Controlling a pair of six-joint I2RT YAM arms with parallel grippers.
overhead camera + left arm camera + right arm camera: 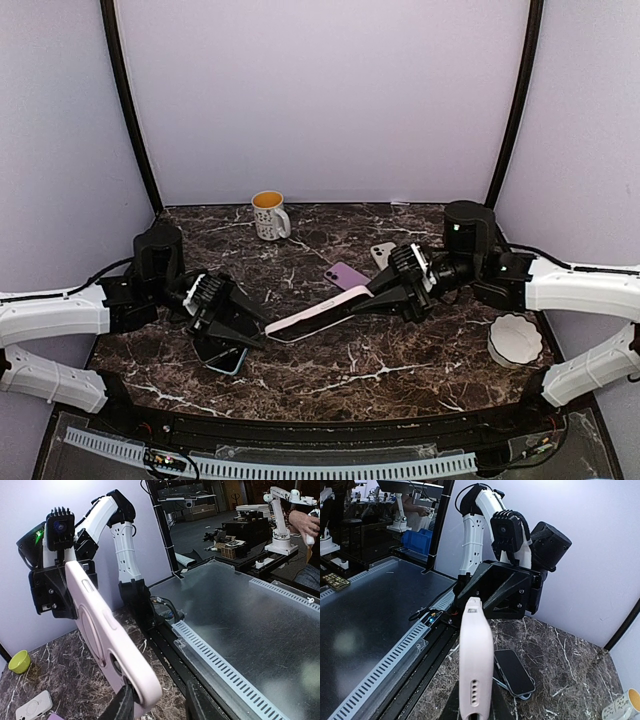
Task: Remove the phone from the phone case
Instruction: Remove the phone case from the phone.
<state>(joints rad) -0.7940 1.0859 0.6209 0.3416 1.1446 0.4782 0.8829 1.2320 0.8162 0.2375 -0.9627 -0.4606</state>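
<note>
**Dark marble worktop, pink case held between two tools**

Dark, white-veined marble made up the worktop (pixel 400 360), with pale lilac walls behind it. Much was hard to read. From above, the near-left end of the pink phone case (pixel 315 312) showed at the left tool's fingertips. Whether a phone sat inside the case could not be told from any view. A dark phone (pixel 222 356) lay flat on the worktop, half hidden under the left tool. In the right wrist view the bottom of the frame cut off that tool's own fingers.

The case hung clear of the marble near the middle of the worktop. Its long axis ran from near-left to far-right. The camera cut-out end pointed toward the left tool, and its back faced the left wrist camera. The right wrist camera saw it edge-on.

The right tool (pixel 378 296) was clamped tight on the far-right end of the case. The left tool's jaws stood apart around the other end. One of its fingers (pixel 121 707) lay against the case, and the other stood clear of it.

A mug (pixel 269 214) stood at the far edge. A purple phone (pixel 347 274) and a white phone (pixel 382 252) lay just beyond the held case. A white dish (pixel 515 338) sat at the right.
</note>
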